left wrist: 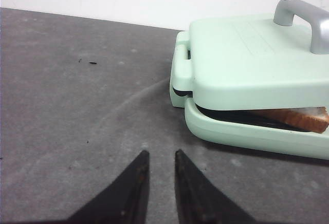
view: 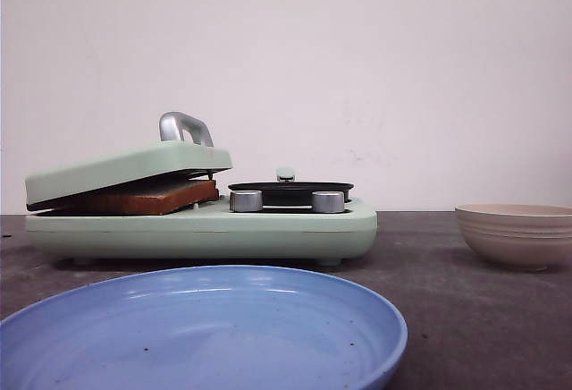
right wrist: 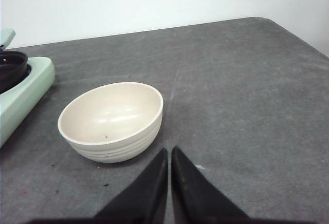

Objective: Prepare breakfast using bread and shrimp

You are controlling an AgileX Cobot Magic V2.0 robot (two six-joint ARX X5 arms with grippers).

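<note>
My left gripper (left wrist: pixel 158 175) hung slightly parted, empty; my right gripper (right wrist: pixel 168 175) was closed, empty. I judged lifting the handle (left wrist: pixel 304 19) straight up would free the bread (left wrist: pixel 303 118).

I get soft, even light from above; shadows under the sandwich maker (view: pixel 201 229) and beige bowl (right wrist: pixel 112 120) are faint. The blue plate (view: pixel 206 332) nearest my front camera is slightly blurred. Mild sheen inside the bowl, and all views are grainy.
</note>
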